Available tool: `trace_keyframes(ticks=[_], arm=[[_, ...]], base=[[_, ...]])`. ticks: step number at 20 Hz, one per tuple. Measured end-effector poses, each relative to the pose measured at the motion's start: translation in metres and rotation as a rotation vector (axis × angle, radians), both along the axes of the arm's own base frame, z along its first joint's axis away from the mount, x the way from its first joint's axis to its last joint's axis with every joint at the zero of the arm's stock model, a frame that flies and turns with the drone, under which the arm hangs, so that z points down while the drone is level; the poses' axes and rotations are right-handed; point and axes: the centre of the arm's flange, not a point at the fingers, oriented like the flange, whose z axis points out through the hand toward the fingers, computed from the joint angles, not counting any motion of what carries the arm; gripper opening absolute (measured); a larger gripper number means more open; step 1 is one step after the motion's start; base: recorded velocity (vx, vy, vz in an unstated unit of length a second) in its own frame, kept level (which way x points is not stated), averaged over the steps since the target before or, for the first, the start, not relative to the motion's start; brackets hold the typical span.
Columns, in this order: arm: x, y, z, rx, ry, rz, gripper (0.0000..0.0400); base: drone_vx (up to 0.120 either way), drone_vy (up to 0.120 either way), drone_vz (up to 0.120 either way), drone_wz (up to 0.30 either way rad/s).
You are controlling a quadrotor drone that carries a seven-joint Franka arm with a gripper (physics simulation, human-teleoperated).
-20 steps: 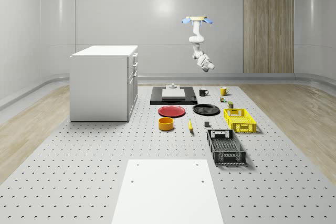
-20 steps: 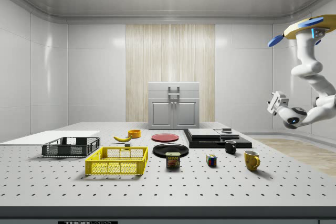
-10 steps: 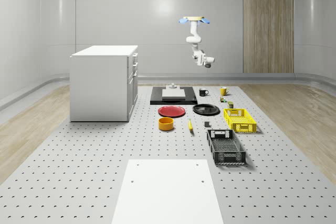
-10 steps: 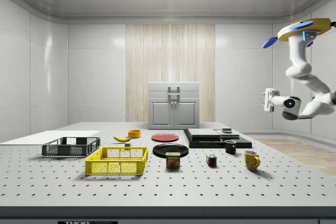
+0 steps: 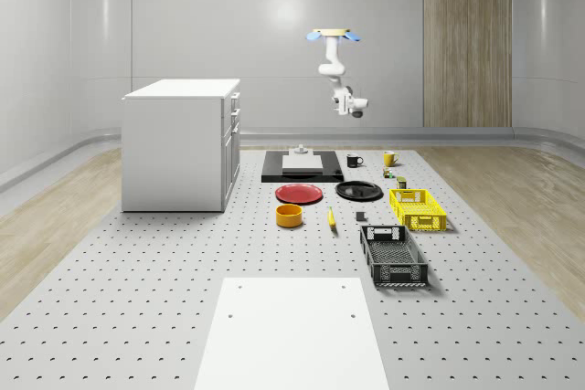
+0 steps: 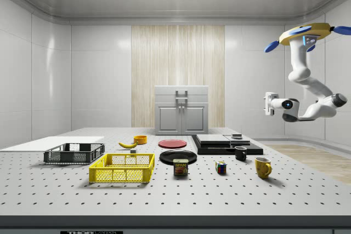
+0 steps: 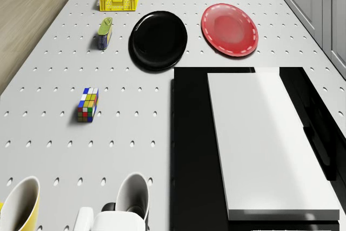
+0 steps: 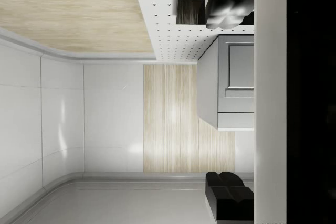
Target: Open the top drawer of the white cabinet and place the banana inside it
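1. Edged toward the side view's left over the last second, with the drone (image 6: 299,30) hovering high above the mug end of the table (image 5: 137,271) and the arm swung level.
2. Faces the white cabinet (image 5: 178,148) from well apart; top drawer (image 5: 236,100) shut.
3. Judged stiff and sliding on rails: best pulled straight out by the handle at its front, too small here to make out.
4. Shows the banana (image 5: 331,217) lying on the table just beside the orange bowl (image 5: 289,216), well apart from the cabinet.
5. Likely light, soft and smooth-skinned: best pinched gently across the middle of its curve.
6. Carries the gripper (image 6: 267,103) level in mid-air, fingers (image 8: 229,195) spread apart, nothing between.
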Motion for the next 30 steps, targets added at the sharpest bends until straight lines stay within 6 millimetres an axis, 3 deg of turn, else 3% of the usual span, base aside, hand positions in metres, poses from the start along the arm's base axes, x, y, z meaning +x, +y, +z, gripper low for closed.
trace_keyframes(ticks=[5,11,14,30], arm=[[0.0,0.0,-0.001,0.008,0.0,0.0,0.04],[0.0,0.0,-0.001,0.011,0.0,0.0,0.04],[0.0,0.006,-0.001,0.012,0.0,0.0,0.04],[0.0,0.082,-0.001,0.014,0.0,0.0,0.04]], base=[[0.0,-0.008,0.12,0.0],[0.0,-0.113,0.12,0.0],[0.0,0.0,0.0,0.0],[0.012,0.0,0.0,0.0]])
